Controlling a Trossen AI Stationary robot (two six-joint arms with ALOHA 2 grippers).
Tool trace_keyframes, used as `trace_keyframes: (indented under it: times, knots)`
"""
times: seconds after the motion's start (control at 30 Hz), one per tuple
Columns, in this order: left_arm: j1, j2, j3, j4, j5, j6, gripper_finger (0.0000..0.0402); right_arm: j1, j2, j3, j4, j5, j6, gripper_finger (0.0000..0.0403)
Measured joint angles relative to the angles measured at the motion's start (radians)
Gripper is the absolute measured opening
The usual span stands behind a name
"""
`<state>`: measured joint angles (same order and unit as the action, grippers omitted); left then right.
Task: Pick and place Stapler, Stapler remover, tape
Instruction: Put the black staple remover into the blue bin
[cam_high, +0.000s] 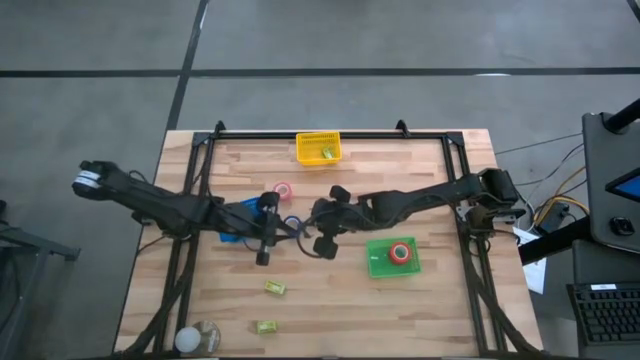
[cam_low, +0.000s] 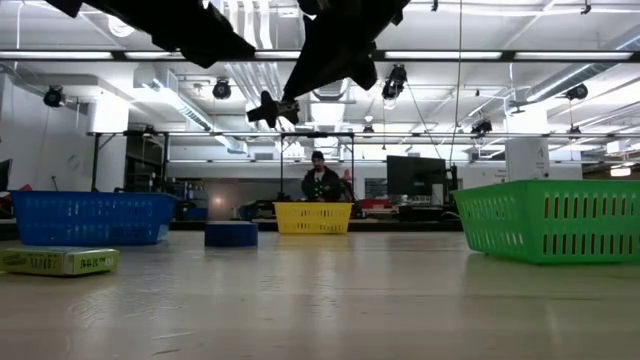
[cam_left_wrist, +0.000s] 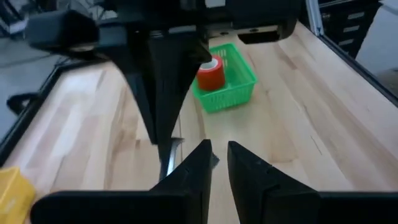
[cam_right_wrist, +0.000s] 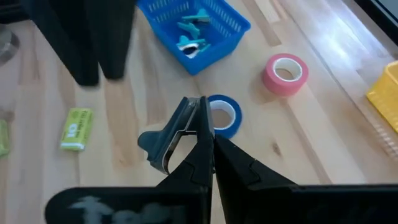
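My right gripper (cam_right_wrist: 208, 134) hovers over mid-table (cam_high: 315, 218), shut on a staple remover (cam_right_wrist: 166, 142) with a dark grip and metal claws. It is lifted clear above a blue tape roll (cam_right_wrist: 224, 115) lying flat on the table. A pink tape roll (cam_right_wrist: 285, 73) lies flat farther back. A red tape roll (cam_left_wrist: 211, 74) stands in the green basket (cam_high: 385, 262). My left gripper (cam_left_wrist: 219, 152) is raised just left of the right one (cam_high: 276, 230). It is empty, and its fingers are a narrow gap apart. My right gripper pinches the staple remover between its two fingers at the end of the metal claw part (cam_right_wrist: 194, 127). The dark grip (cam_right_wrist: 152, 144) sticks out to one side of the fingertips. The remover is lifted clear of the table (cam_low: 265, 108).
A blue basket (cam_right_wrist: 193, 28) holding teal staple removers sits under the left arm. A yellow basket (cam_high: 318, 148) stands at the far edge. Two yellow-green boxes (cam_high: 275, 288) (cam_high: 266, 326) and a clear round thing (cam_high: 200, 337) lie toward the near left. A person (cam_low: 320, 180) stands beyond the table.
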<state>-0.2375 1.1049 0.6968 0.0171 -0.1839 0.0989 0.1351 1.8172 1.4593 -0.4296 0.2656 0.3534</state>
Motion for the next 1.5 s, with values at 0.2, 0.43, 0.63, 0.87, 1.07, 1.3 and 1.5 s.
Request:
trace_keyframes:
  times: [0.2,0.43,0.63,0.87,1.07,1.3,1.5]
  knots:
    - [-0.001,0.081,0.000,0.048,0.018,0.010,0.0055,0.000,0.000,0.001,-0.001,-0.001,-0.007,0.0008]
    - [-0.001,0.133,0.005,0.096,0.019,0.013,0.0055,0.000,0.000,0.002,-0.004,-0.004,-0.013,0.0008]
    - [-0.005,0.135,0.003,0.093,0.019,0.012,0.0055,0.000,0.001,0.002,-0.009,-0.006,-0.013,0.0008]
    - [-0.006,0.159,0.003,0.095,0.018,0.024,0.0090,0.000,0.002,0.002,-0.009,-0.014,-0.013,0.0008]
    - [-0.006,0.160,0.004,0.092,-0.001,0.058,0.0135,0.000,0.002,0.002,-0.009,-0.014,-0.013,0.0008]
    - [-0.006,0.175,0.004,0.087,-0.024,0.079,0.0141,0.000,0.002,0.002,-0.008,-0.014,-0.013,0.0008]
    - [-0.006,0.188,0.006,0.086,-0.026,0.090,0.0122,0.000,0.002,0.002,-0.002,-0.014,-0.013,0.0008]
